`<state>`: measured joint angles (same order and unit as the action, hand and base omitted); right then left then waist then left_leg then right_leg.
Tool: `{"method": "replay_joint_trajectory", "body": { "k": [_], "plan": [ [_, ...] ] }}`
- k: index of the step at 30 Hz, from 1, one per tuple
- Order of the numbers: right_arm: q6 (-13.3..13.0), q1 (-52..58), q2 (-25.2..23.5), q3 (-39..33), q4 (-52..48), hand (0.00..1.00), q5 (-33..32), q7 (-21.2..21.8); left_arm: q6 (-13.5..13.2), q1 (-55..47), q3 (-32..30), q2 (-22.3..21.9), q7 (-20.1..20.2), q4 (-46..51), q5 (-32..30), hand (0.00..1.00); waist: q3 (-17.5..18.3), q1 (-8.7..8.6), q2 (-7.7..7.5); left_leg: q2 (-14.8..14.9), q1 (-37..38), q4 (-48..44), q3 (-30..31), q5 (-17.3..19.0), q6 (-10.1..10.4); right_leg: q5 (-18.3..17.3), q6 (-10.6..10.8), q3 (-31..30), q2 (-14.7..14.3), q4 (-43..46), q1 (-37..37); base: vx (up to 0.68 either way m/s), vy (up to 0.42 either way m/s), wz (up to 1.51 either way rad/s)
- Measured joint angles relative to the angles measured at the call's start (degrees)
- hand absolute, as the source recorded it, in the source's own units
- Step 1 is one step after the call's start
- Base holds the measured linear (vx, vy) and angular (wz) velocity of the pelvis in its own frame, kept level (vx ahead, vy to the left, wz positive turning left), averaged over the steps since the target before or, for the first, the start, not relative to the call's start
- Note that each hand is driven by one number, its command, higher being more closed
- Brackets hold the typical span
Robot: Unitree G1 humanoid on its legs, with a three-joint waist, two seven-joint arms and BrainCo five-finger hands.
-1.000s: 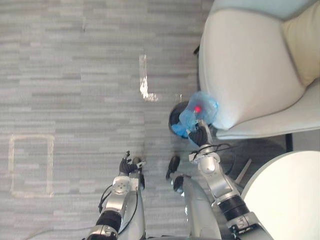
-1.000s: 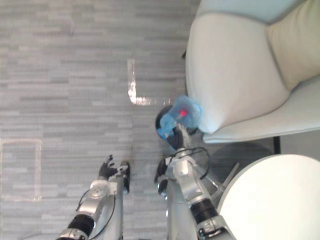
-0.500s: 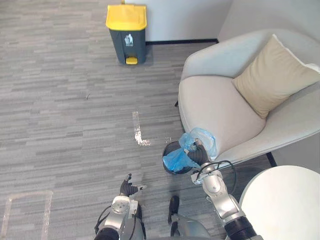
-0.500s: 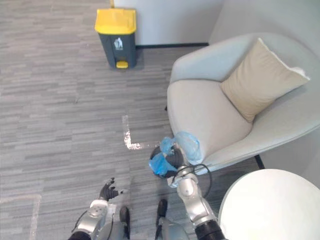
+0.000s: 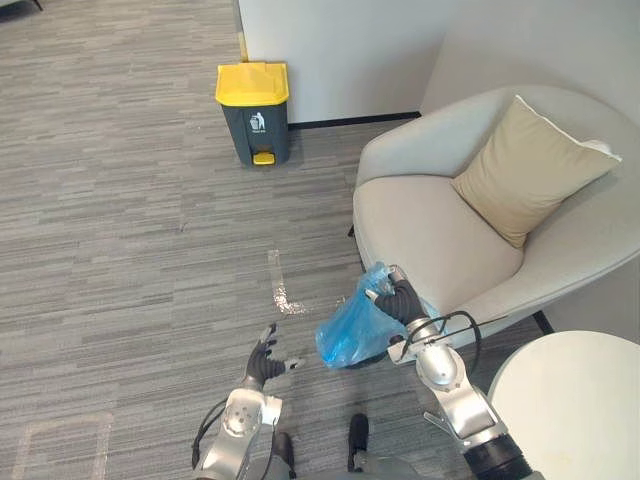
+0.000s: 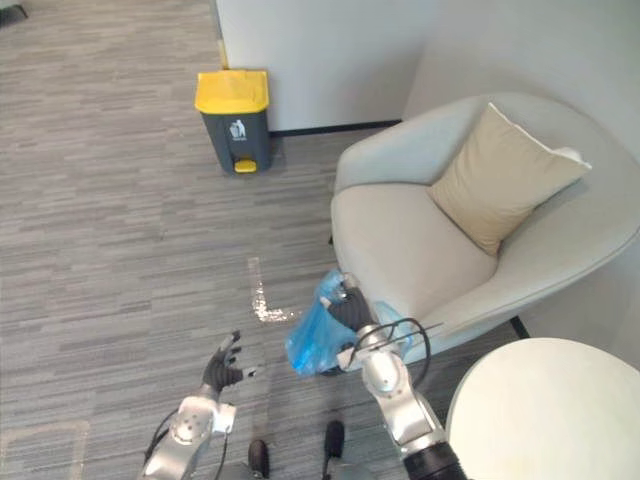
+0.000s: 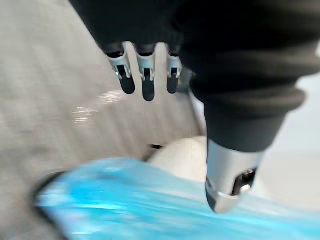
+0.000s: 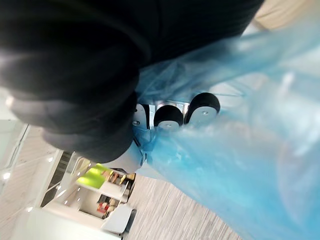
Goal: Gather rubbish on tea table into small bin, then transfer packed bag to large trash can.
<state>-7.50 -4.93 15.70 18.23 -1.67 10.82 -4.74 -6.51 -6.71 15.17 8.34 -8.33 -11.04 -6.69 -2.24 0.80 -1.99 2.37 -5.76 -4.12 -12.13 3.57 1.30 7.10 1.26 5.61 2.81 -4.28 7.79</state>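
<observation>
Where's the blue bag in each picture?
Left eye view: blue bag low centre, hanging from the right hand.
Right eye view: bag low centre too.
Left wrist view: bag past the left hand's fingers.
Right wrist view: bag bunched in the right hand's fingers.
Shared landmark: grey armchair beside it in both eye views.

A tan cushion (image 5: 525, 165) leans in the pale armchair (image 5: 425, 225), near what seems floor tape (image 5: 278, 285).

Blue bag (image 6: 310, 345) in right hand (image 6: 351, 310)
</observation>
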Motion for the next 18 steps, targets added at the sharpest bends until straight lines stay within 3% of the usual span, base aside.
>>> {"method": "replay_joint_trajectory", "body": {
  "k": [10, 13, 18],
  "plan": [
    [-1.58, -3.85, 0.50, 3.53, -4.21, 1.00, -3.61, 1.55, -2.01, 1.69, 3.57, 2.43, 0.27, 5.36, -0.14, 0.00, 0.88, -0.68, 0.02, -0.21, 1.53, 0.51, -0.08, 0.90, -0.16, 0.07, 0.87, -2.99, 0.07, -0.75, -1.71, -0.02, 0.001, -0.01],
    [-1.57, -5.27, 0.42, 4.98, -4.21, 1.00, -4.27, 1.63, -2.04, 1.83, 4.65, 2.35, 1.19, 6.46, -0.17, 0.00, 2.89, -0.63, 0.16, -0.80, 2.40, 4.11, -0.22, -1.26, -0.31, -0.43, 1.43, -3.29, 0.07, -0.75, -0.65, 0.00, -0.004, -0.01],
    [-1.58, -9.12, 0.28, 5.94, -4.21, 1.00, -4.81, 1.73, -2.14, 5.36, 5.92, 2.74, 1.18, 7.58, -3.29, 0.00, 3.10, -0.60, -0.07, -0.98, 3.80, 5.25, -0.89, -2.28, -0.31, 0.03, 0.92, -3.75, 0.01, -0.24, -1.00, 0.02, 0.011, -0.07]
  ]
}}
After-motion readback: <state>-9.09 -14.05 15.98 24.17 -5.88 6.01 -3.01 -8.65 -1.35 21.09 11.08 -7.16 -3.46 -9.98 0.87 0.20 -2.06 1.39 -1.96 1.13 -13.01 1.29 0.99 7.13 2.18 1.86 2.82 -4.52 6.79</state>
